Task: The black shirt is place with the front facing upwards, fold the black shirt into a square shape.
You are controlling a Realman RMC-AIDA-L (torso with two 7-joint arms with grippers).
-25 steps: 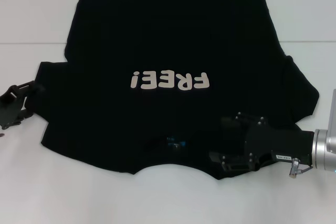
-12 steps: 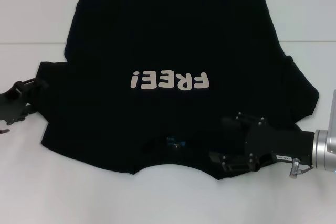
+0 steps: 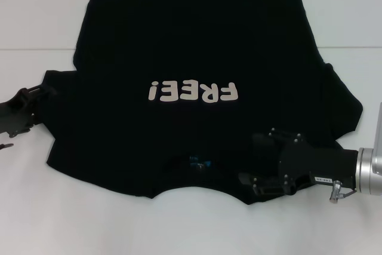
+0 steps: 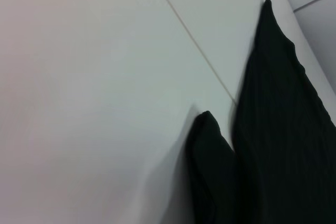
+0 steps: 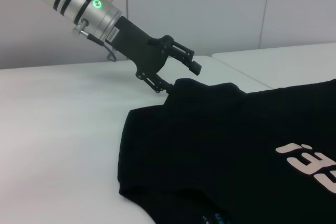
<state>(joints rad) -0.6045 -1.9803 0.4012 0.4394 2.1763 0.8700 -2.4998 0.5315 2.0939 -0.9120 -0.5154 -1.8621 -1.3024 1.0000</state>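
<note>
The black shirt [image 3: 197,64] lies spread front-up across the white counter [image 3: 36,22], its collar end toward the robot and its hem running out of the head view at the far side; the off-white "FREE!" lettering [image 3: 193,92] reads upside down from the robot's side, and a small blue neck label [image 3: 200,162] shows at the collar. Both short sleeves are spread out to the sides. At the shirt's left sleeve [image 3: 59,97], the left gripper [image 3: 37,95] reaches in low over the counter, its fingers [image 5: 184,59] parted around the sleeve's edge, one above the cloth and one at or under it, with nothing yet clamped. The left wrist view shows only the sleeve tip [image 4: 210,166] and a stretch of dark cloth against the counter. On the other side, the right gripper [image 3: 248,183] hovers above the shirt just beside the collar, near the right shoulder; its dark fingers blend into the black cloth, but they are parted.
</note>
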